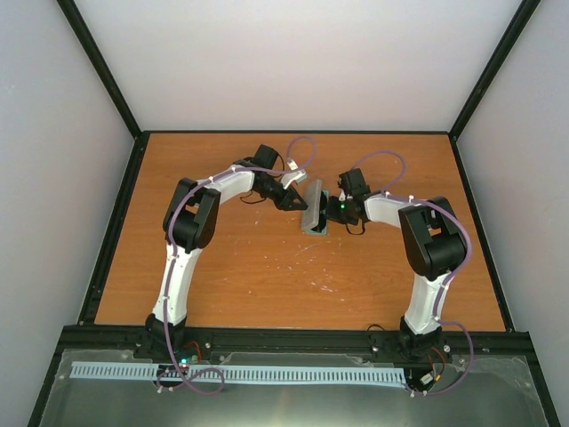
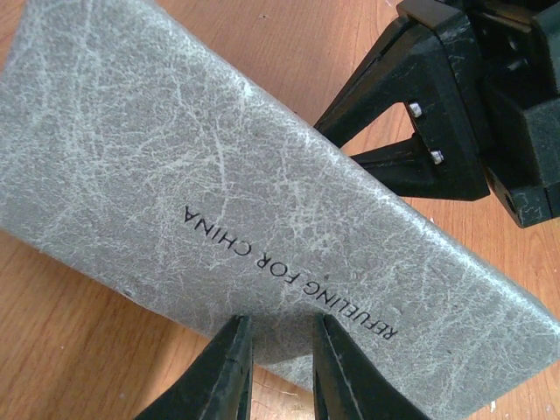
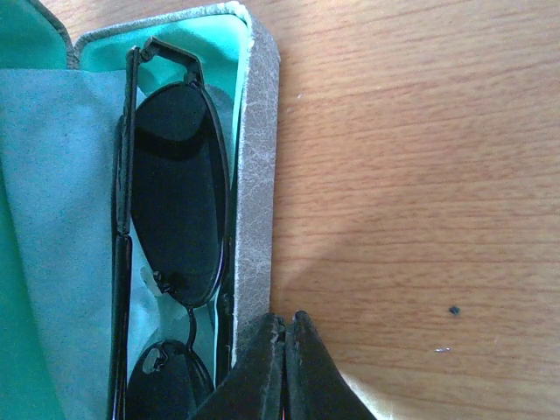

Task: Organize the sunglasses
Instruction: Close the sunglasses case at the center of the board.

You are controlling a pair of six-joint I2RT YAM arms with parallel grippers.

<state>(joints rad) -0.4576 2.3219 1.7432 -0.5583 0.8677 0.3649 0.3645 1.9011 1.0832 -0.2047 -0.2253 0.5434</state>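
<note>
We're looking at the sunglasses [image 3: 179,219] lying inside the open grey case [image 3: 254,175], tight against its right wall, with the blue cloth [image 3: 61,219] alongside. Our right gripper [image 3: 284,367] has its fingers pressed together at the case's rim, above the wooden table [image 3: 420,175].

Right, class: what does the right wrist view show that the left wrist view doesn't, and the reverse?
Only the right wrist view: the teal-lined inside of the grey rectangular textured case, with the light blue square cloth and the thin black-framed dark sunglasses lying in it. Only the left wrist view: the case's outer face printed REFUELING FOR CHINA, and the left gripper, fingers apart. Both: the case, the brown wooden table and the right gripper at the case's edge, its fingers together in its own view.
</note>
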